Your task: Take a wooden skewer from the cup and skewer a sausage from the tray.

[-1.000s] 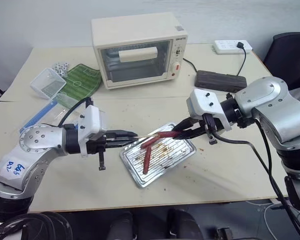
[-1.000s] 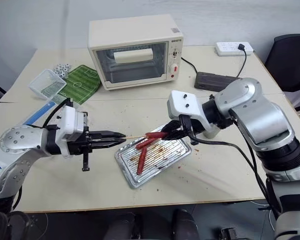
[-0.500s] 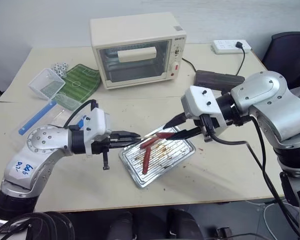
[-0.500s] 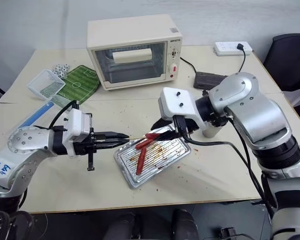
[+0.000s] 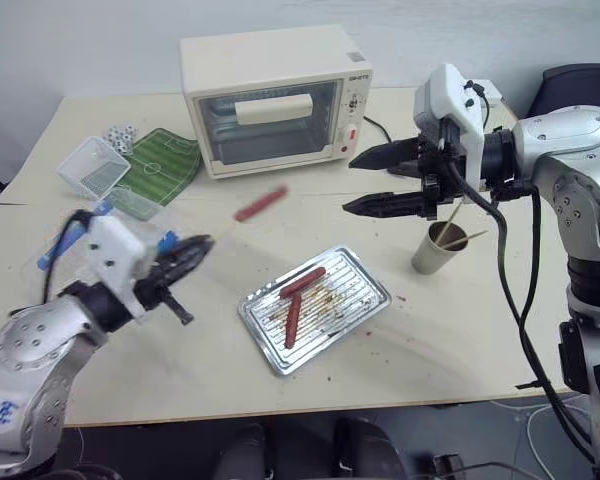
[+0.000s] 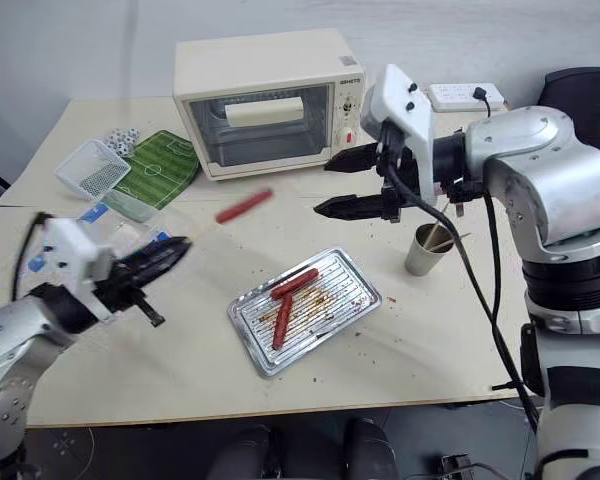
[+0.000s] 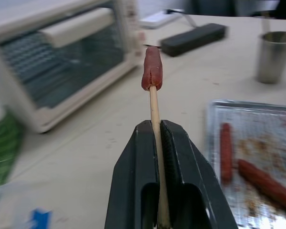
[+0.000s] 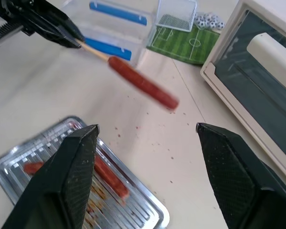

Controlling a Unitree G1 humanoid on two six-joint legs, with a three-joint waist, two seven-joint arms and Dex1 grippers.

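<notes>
My left gripper (image 5: 188, 249) is shut on the wooden skewer (image 7: 155, 107), well above the table to the left of the tray. A reddish-brown sausage (image 5: 260, 204) is stuck on the skewer's far end, in the air above the table in front of the oven. My right gripper (image 5: 366, 182) is open and holds nothing, raised beyond the tray and to the left of the cup (image 5: 439, 249). Thin sticks stand in the cup. The silver tray (image 5: 359, 299) lies at the table's middle with two sausages (image 5: 302, 282) in it.
A cream toaster oven (image 5: 275, 95) stands at the back, with a black case (image 5: 435, 160) and a white power strip (image 5: 465, 92) to its right. At the back left are a mesh basket (image 5: 95, 165), a green pitch mat (image 5: 168, 160) and a clear box with blue clips (image 8: 117, 24).
My right gripper opened, let go of the sausage and rose away from the tray. My left gripper swung left, lifting the skewer with the sausage on it clear of the tray.
</notes>
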